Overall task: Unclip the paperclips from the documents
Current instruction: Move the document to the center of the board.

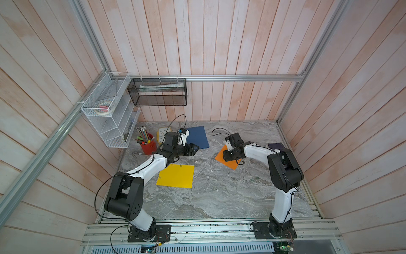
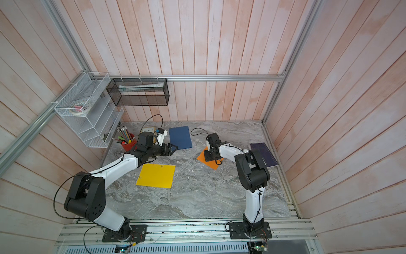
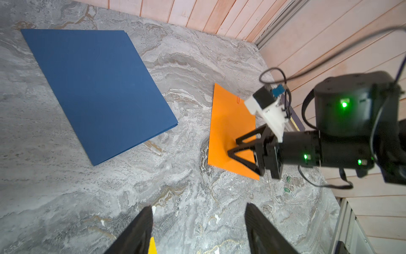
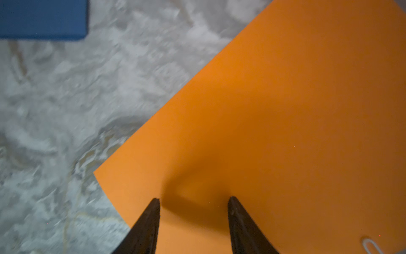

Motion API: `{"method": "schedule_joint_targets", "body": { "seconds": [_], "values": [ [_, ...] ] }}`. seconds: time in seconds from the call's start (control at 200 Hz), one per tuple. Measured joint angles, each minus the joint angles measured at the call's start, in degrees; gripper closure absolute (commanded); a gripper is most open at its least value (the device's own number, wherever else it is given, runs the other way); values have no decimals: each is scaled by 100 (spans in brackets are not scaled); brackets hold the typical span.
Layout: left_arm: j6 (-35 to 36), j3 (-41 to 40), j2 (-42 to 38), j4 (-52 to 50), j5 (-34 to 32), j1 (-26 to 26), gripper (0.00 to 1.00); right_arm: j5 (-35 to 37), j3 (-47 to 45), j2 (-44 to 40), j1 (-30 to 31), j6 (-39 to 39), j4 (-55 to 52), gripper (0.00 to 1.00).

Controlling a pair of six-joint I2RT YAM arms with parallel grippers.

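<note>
Right gripper (image 4: 193, 201), half open, drags the orange document (image 4: 285, 110), whose paperclip (image 4: 371, 245) shows in wrist views only.

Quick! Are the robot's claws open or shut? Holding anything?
Left gripper: open, empty.
Right gripper: half open, dragging the orange document.

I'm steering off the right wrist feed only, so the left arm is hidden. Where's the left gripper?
Observer: The left gripper is open, over the table beside the blue sheet.
Operator: Any clips on the yellow sheet?
Observer: Yes, the yellow sheet has a clip on its far edge.
Operator: Any loose ones?
Observer: Yes, green clips lie on the table by the orange sheet.
</note>
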Motion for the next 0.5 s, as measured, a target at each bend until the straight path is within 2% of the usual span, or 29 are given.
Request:
{"method": "schedule_joint_targets", "body": {
  "seconds": [0.255, 0.5],
  "values": [
    [-24, -317, -411, -35, -61, 162, 30, -188, -1281, -988, 1340, 339, 68, 49],
    [-44, -619, -885, -258, -210, 490, 30, -382, -2057, -1650, 2275, 918, 166, 50]
  ]
}}
